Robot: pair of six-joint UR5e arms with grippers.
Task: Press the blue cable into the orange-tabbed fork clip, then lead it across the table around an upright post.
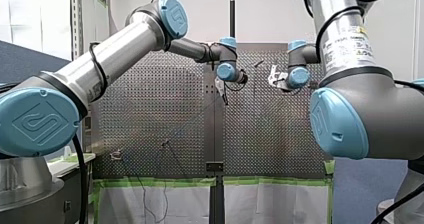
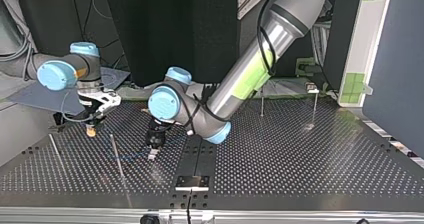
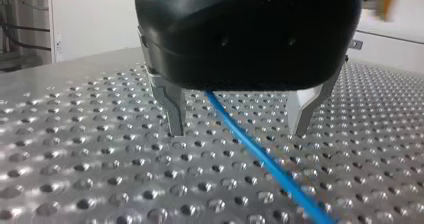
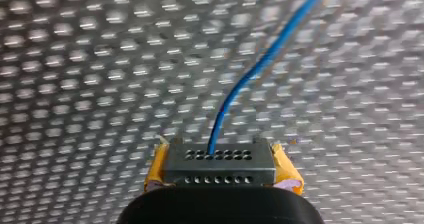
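Observation:
The blue cable point(image 3: 260, 156) lies on the perforated table and runs between the metal fingers point(image 3: 172, 109) of my left gripper point(image 3: 237, 129), which stands open just above the plate without touching it. In the top view this gripper point(image 2: 153, 153) points down near the table's middle, with a faint stretch of cable point(image 2: 132, 157) beside it. My right gripper point(image 4: 220, 171) is shut: its yellow pads point(image 4: 156, 169) clamp a grey perforated block from which the blue cable point(image 4: 240, 84) leads away. In the top view it point(image 2: 91, 129) hovers at the left. A small clip point(image 1: 116, 155) sits at the front view's lower left.
Thin upright posts stand on the table: one point(image 2: 116, 156) close to my left gripper, another point(image 2: 55, 151) further left, and two point(image 2: 262, 103) point(image 2: 315, 108) at the far right. A bracket point(image 2: 192, 182) sits on the table's centre seam near the edge.

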